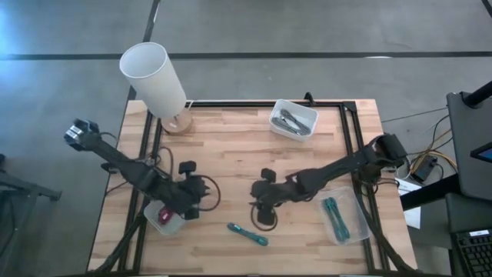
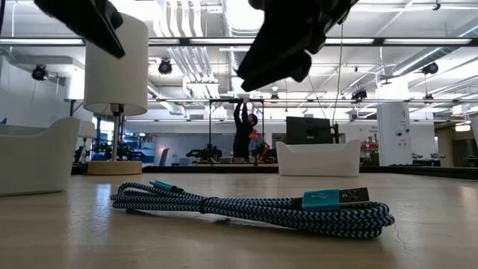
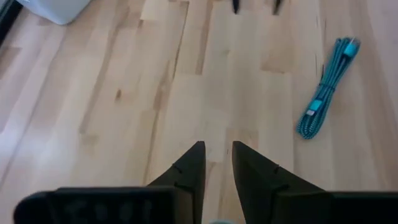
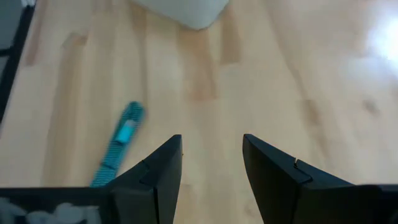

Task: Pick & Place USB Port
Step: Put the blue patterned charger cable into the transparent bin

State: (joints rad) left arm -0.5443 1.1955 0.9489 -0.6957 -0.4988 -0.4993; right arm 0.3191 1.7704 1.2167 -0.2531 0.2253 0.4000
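Near table's front edge, teal USB cable [image 1: 247, 233] lies bundled, untouched. My right gripper [image 4: 211, 165] hovers near it, fingers apart, empty. Left gripper [image 3: 216, 167] narrowly parted, probably empty. Approach step; next: lower right onto bundle.

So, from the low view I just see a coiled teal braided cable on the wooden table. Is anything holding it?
Observer: No. From above, neither the left gripper nor the right gripper touches the teal braided cable.
Operator: Are they ready to grab?
Observer: The wrist views show both sets of fingers open, empty.
Operator: Where would it go?
Observer: Possibly the clear plastic tray beside the right arm; it holds similar teal cables.
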